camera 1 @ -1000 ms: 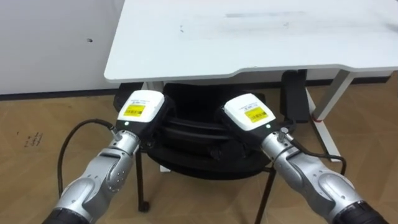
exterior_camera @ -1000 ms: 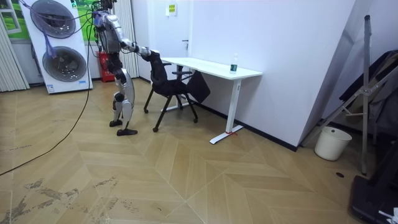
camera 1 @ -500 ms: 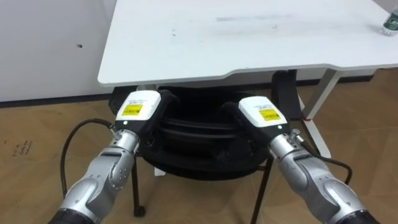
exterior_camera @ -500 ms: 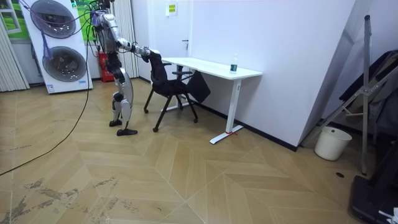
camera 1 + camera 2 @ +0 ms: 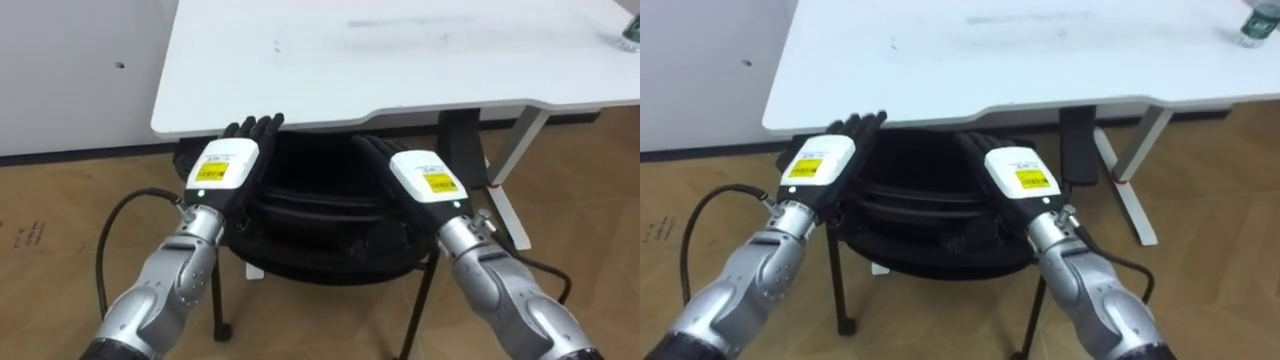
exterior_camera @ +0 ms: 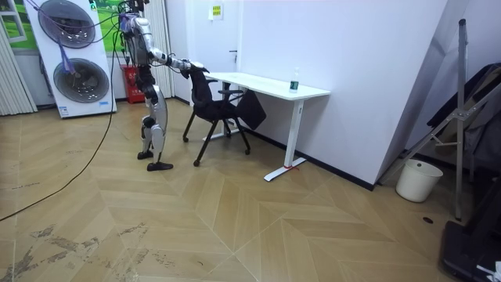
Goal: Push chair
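- Broadly, a wooden parquet floor (image 6: pixel 235 227) covers the room. The robot stands on it behind the chair, toward the room view's left, with both arms stretched forward.
- Two white stacked laundry machines (image 6: pixel 74 59) stand against the wall behind the robot.
- A white counter (image 5: pixel 400 50) on white legs runs along the wall, its near edge just above the robot's hands in the eye views.
- The black chair (image 5: pixel 320 215) faces the counter. Its seat is partly tucked under the near edge, and its backrest is toward the robot.
- A white bucket (image 6: pixel 412 180) sits on the floor well apart from the counter, at the room view's right.
- The left hand (image 5: pixel 228 165) lies flat against the top of the backrest at its left side. Its fingers (image 5: pixel 255 125) are straight and reach toward the counter's edge, gripping nothing.
- The right hand (image 5: pixel 425 180) lies the same way at the backrest's right side, fingers extended and not wrapped round anything.
- A small bottle (image 5: pixel 1252 30) stands on the counter's far right end.
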